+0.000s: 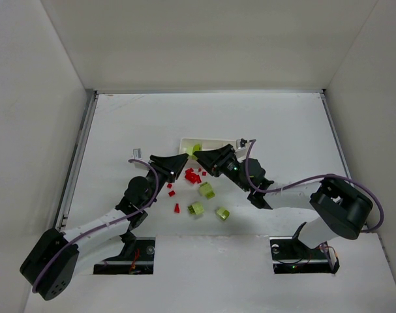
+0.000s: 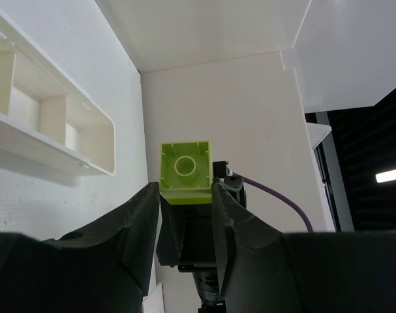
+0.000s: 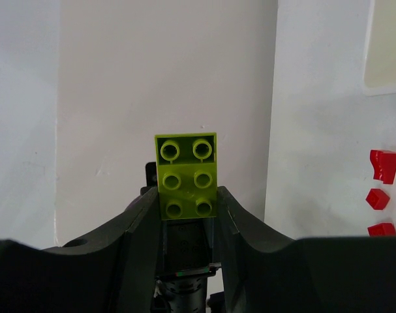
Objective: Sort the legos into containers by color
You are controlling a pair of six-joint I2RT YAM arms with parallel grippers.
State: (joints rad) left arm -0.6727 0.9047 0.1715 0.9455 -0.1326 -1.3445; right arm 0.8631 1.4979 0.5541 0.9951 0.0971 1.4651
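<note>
Text: none legible in any view.
Studded brick (image 3: 186, 175): the stud tops show as plain rings; any lettering on them is too small to tell.
Hollow brick (image 2: 185, 171): the underside shows one round tube and no readable mark.
Tray (image 2: 96, 140): white walls, no readable label.
Red bricks (image 1: 192, 176): too small to tell.
Base plates (image 1: 129, 254): dark panels with tiny fittings, too small to read.
</note>
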